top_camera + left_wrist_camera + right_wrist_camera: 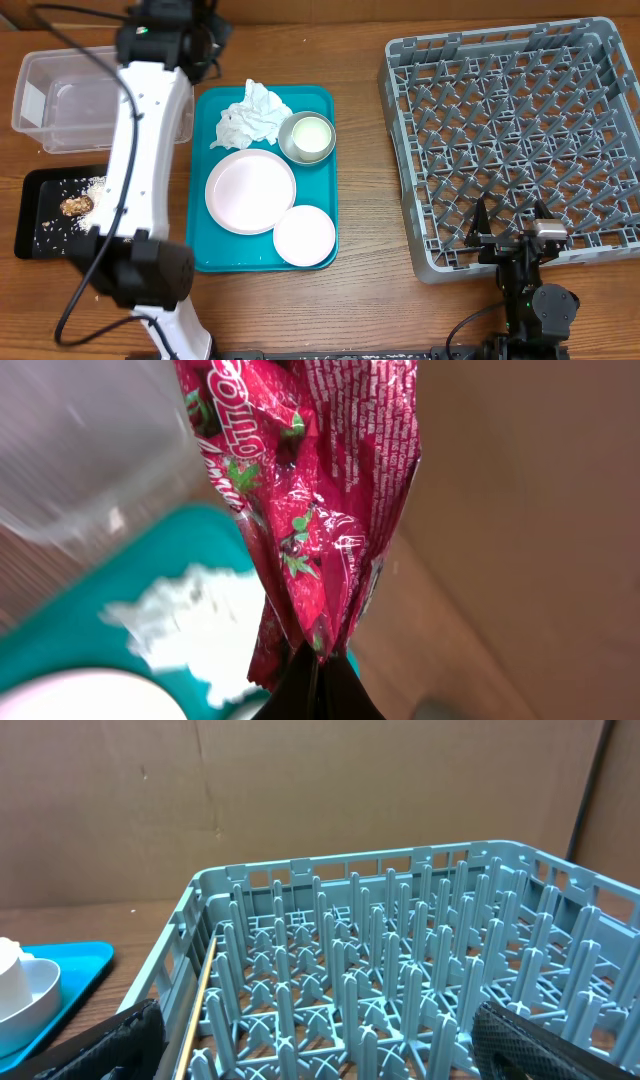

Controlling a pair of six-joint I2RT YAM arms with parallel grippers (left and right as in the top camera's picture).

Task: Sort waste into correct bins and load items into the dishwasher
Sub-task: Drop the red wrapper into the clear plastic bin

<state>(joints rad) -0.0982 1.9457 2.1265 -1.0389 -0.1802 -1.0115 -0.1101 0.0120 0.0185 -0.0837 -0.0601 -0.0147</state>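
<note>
My left gripper (315,660) is shut on a red candy wrapper (320,480), which hangs in front of the camera above the back edge of the teal tray (205,180), next to the clear plastic bin (60,95). The wrapper is hidden under the arm in the overhead view. The tray holds a crumpled white napkin (250,115), a metal bowl (307,137), a pink plate (250,190) and a small white plate (304,236). My right gripper (335,1050) is open and empty over the front edge of the grey dish rack (420,150).
A black tray (40,215) with food scraps sits at the left, below the clear bin. The table shows through a gap along the rack's left inner wall. The left arm (145,170) runs beside the tray's left side.
</note>
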